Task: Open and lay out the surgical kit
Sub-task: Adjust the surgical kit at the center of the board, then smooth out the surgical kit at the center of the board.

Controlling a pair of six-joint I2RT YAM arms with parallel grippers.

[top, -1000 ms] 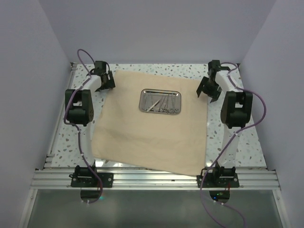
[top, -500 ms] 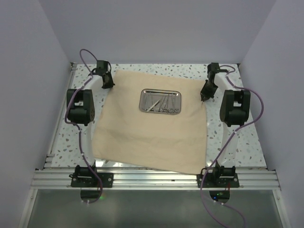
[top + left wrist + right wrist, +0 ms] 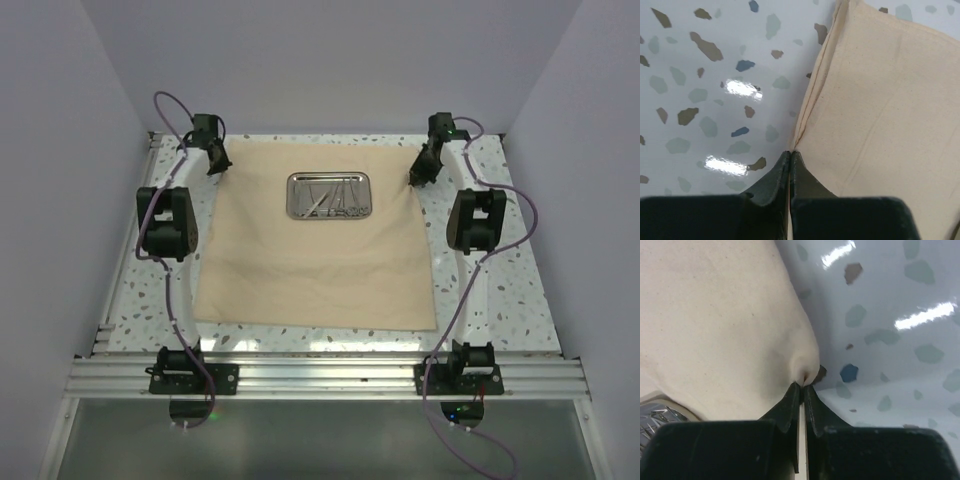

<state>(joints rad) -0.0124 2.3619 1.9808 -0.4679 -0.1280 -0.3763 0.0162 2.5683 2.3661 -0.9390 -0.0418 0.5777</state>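
The cloth wrap (image 3: 310, 265) lies spread flat over the speckled table (image 3: 505, 290), reaching from the two grippers back toward the arm bases, and it looks light, thin and limp. The left gripper (image 3: 790, 154) is closed on its hemmed left edge, a little short of the far corner, the fold of the hem running straight out from the fingertips. The right gripper (image 3: 803, 386) is pinched shut on the opposite side edge, a little short of the far corner, where the fabric puckers into a small nub right at the tips. Such a soft weave will probably sag, drag and wrinkle rather than hold shape, so the corners and hems look like the sound places to grip, both pulled evenly for tautness. The steel tray (image 3: 329, 195) sits on the cloth between the two grippers, slightly nearer the bases, with the tweezers and scissors (image 3: 327, 198) lying loose inside. The tray is likely stiff, smooth and slippery, and heavy enough to pin the cloth; a sharp tug could slide it or rattle the thin instruments. It seems best taken by a rim, and the instruments by their slender shanks, one at a time.
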